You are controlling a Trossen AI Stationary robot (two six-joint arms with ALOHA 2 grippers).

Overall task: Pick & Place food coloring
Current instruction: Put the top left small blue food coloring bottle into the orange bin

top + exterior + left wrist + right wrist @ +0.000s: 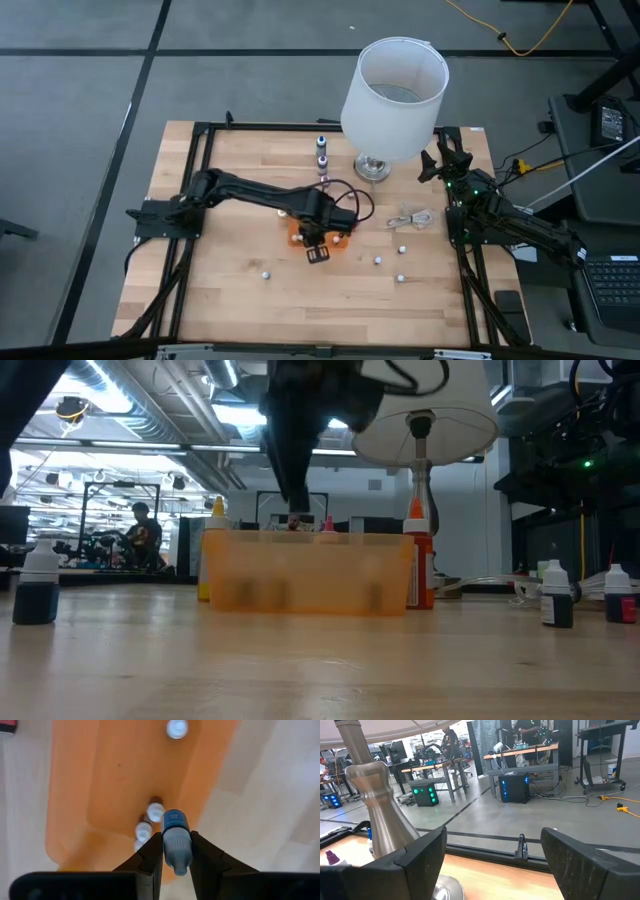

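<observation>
My left gripper [176, 851] hangs over the orange tray [115, 780], shut on a small food coloring bottle [175, 832] with a blue label. In the high view it [316, 243] is at the table's middle, above the tray [292, 236]. Three pale-capped bottles [155, 812] stand inside the tray. Other bottles stand loose on the table [265, 271] [377, 261] [400, 277], and three more stand in a row [322, 158] beside the lamp. My right gripper [445, 160] waits open at the table's far right corner. My left gripper pinches the bottle between its two fingers [150, 855] at the upper, cap end [178, 856], coming from above and pointing down. The bottle is lifted clear and hangs upright, its blue-labelled body [175, 820] below the fingers and over the tray's edge.
A white-shaded lamp [393, 95] on a metal foot [373, 167] stands at the far side of the table. A coiled white cable [410, 218] lies right of the tray. A black frame [200, 130] runs round the table. The near part of the tabletop [330, 310] is bare wood.
</observation>
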